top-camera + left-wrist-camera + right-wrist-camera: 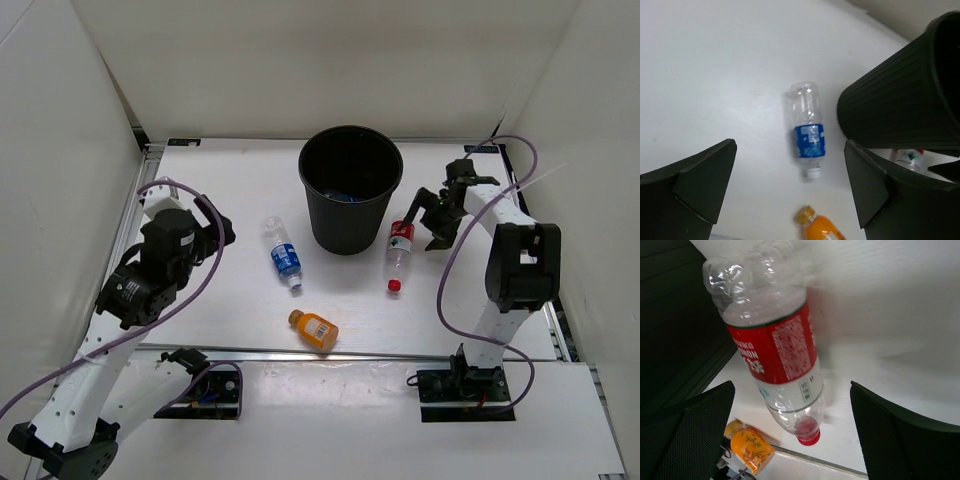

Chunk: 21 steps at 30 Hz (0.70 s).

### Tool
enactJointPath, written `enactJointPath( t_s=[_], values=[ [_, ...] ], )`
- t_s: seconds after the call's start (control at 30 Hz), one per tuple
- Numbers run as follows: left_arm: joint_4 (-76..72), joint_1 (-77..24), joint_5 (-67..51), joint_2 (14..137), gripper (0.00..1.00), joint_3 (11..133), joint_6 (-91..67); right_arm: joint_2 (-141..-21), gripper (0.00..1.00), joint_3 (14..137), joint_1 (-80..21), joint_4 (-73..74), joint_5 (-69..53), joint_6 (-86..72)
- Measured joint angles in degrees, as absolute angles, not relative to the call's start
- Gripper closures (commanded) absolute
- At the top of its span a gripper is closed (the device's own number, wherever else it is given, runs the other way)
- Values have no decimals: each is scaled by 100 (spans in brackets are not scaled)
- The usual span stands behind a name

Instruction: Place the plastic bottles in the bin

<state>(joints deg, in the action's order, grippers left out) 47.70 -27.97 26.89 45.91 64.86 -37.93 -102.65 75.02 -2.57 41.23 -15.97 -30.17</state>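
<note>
the left jaws and the right jaws both stood wide open, holding nothing. the right jaws hung over the red-labelled bottle (pixel 775 360), which lay on the tabletop (pixel 200 180) just beside the bin (pixel 350 190) — closing there, one jaw might catch the bin's wall and shove it, or the round bottle might roll clear. the blue-labelled bottle (pixel 807 132) and the orange bottle (pixel 314 330) lay further out.

White tabletop (pixel 230 180): black bin (pixel 350 190) upright at back, blue-label bottle (pixel 283 252) lying left, red-label bottle (pixel 400 255) lying right, orange bottle (pixel 314 330) lying near front edge.
</note>
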Motion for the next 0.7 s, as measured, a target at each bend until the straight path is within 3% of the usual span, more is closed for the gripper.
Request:
enactJointPath(
  t_s=[0.3,0.4,0.53,0.7],
  values=[
    [5791,-2797,3004,4200,0,6512,-4257,-11048,4,8062,-674,4014,-1584,-2825],
    [6055,-2797,3127,4071,0,6573,-4392,-11338,12,8073,-666,4012,-1555,-2845],
    [6342,-2797,3262,4053,0,6615,-4508,-11483,37,7981,-556,4045,-1605,-2991],
    [6477,-2797,3350,3994,0,6615,-4587,-11399,55,7942,-464,4132,-1509,-3166]
  ],
)
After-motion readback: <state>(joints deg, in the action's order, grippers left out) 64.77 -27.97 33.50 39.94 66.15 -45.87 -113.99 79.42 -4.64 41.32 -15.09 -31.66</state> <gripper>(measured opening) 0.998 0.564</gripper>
